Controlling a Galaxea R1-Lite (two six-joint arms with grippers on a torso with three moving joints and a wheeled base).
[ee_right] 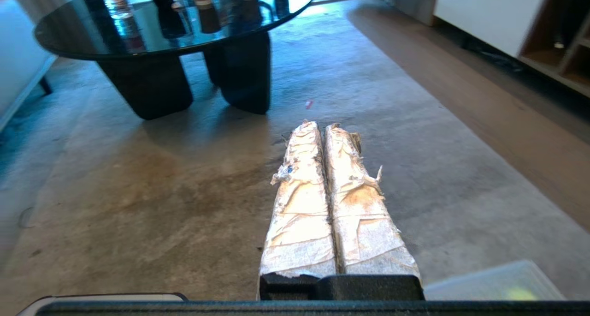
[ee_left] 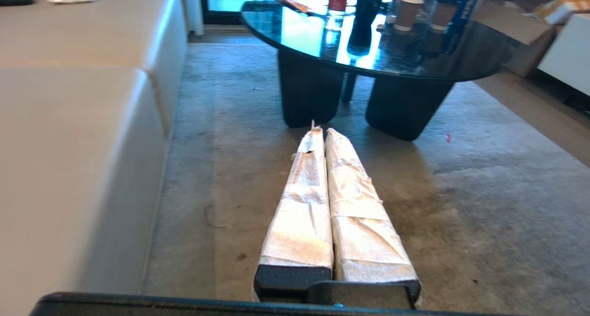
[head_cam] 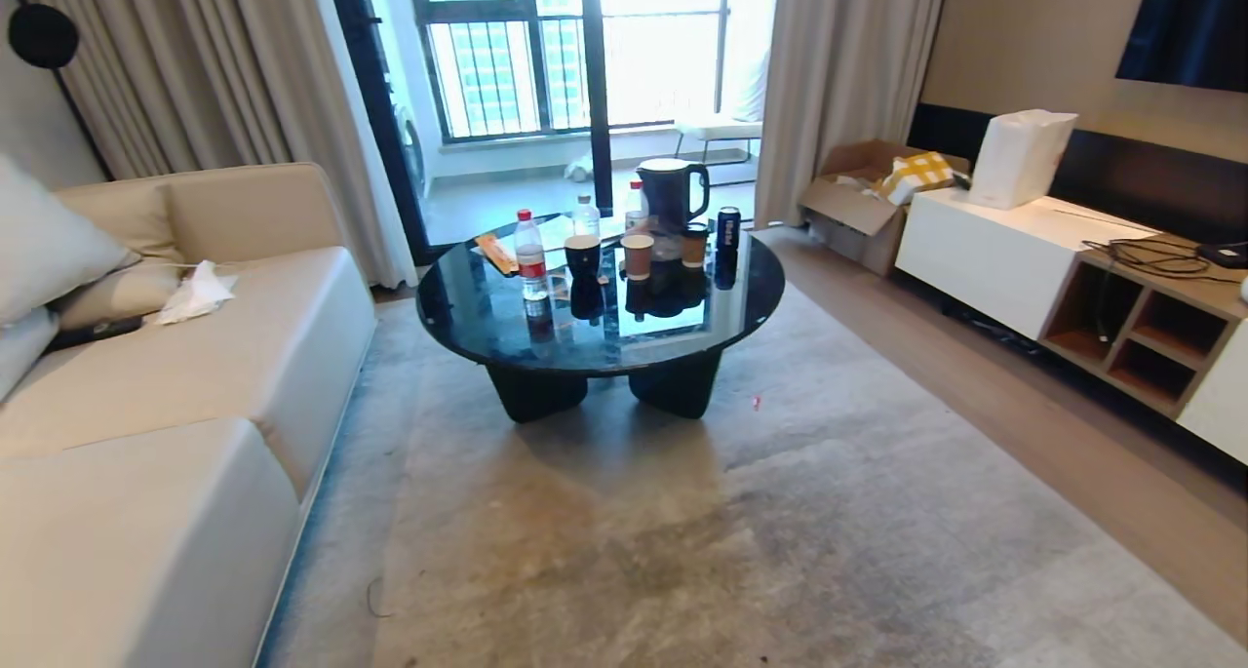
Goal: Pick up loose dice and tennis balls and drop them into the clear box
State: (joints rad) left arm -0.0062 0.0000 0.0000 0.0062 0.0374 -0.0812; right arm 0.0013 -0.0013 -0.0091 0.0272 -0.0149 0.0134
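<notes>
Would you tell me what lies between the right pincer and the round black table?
Only bare carpet between the right pincer and the table, apart from one small red scrap; the right wrist view shows it.

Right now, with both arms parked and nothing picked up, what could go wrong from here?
No dice or loose tennis balls show in any view, so the search may wander. Only a corner of a clear container shows beside the shut right gripper, easy to bump. The round table ahead carries paper cups, bottles and a kettle; driving near it could upset them. The left gripper is shut too.
</notes>
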